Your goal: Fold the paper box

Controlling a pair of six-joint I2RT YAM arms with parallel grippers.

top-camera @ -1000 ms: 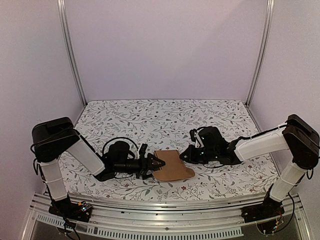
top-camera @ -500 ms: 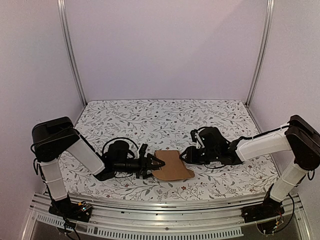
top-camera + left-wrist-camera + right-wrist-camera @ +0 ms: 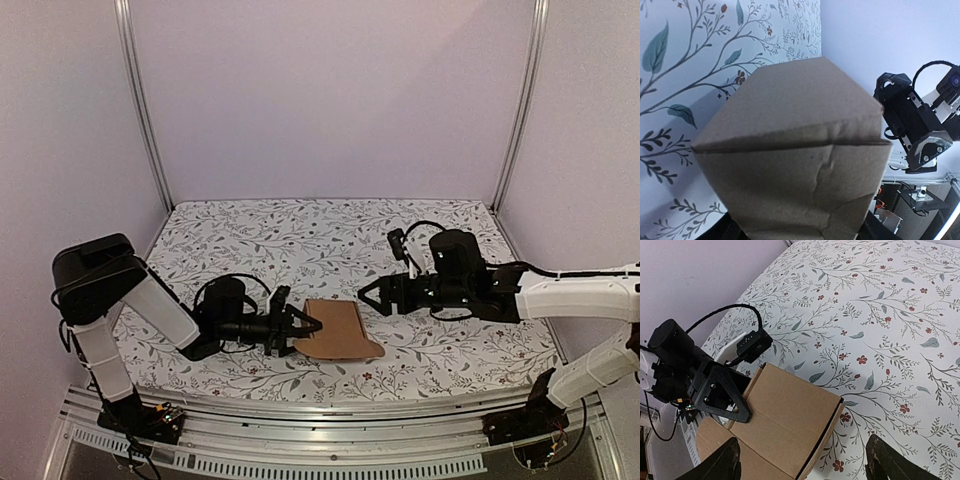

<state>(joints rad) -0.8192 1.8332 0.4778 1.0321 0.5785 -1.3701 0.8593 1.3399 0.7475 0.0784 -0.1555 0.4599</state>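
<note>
Paper box: you have the paper box held just above the flowered table cover, near the front edge and about midway between the two arms. It is plain brown card with its broad face up.
Box shape: from the right wrist camera you see a dark slit along the box's far right edge, where the upper layer stands a little off the lower one. A seam crosses the top toward the near corner. In the top view a rounded tab sticks out at the near right corner.
Left gripper: your left gripper is clamped on the box's left edge. From the right wrist you see one triangular finger lying flat on the top face. Its partner is hidden under the card.
Left wrist view: the card fills the middle of the frame, with one crease across it and a small crack running down from that crease.
Right gripper: your right gripper is spread wide and grasps nothing. It sits just beyond the box's far right corner, apart from the card and pointing toward it.
Right fingers: both fingers show at the bottom of the wrist view, well apart, with the box ahead of them.
</note>
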